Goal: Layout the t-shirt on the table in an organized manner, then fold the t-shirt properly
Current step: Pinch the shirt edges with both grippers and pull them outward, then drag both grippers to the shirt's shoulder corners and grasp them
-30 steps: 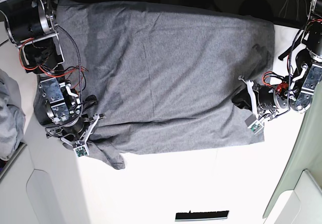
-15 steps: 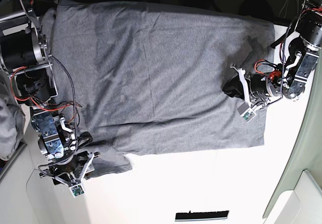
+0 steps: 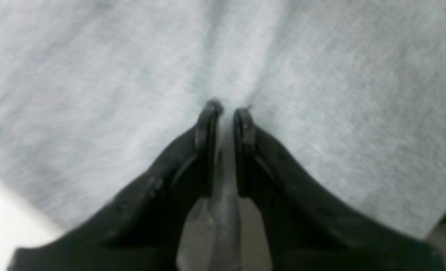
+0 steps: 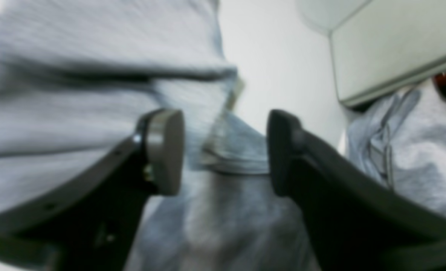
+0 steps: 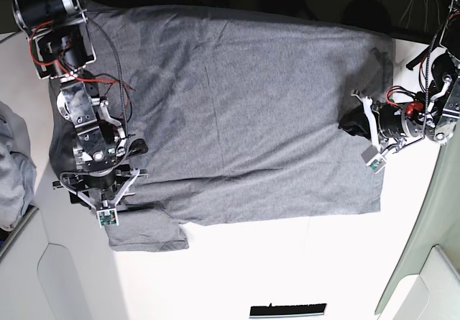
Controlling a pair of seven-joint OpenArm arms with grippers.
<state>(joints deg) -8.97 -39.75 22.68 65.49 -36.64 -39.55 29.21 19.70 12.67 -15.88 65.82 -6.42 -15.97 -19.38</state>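
Grey t-shirt (image 5: pixel 237 111) lies mostly flat on the table (image 5: pixel 287 277), one sleeve sticking out; no folds yet. Left gripper (image 3: pixel 225 111) hovers over the shirt's side edge. Right gripper (image 4: pixel 223 150) gapes above the sleeve.

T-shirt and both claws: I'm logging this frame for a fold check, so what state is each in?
t-shirt: spread flat on the table, one sleeve lying out at the near corner.
left claw: almost shut, holding nothing.
right claw: open, sleeve fabric below its fingers.
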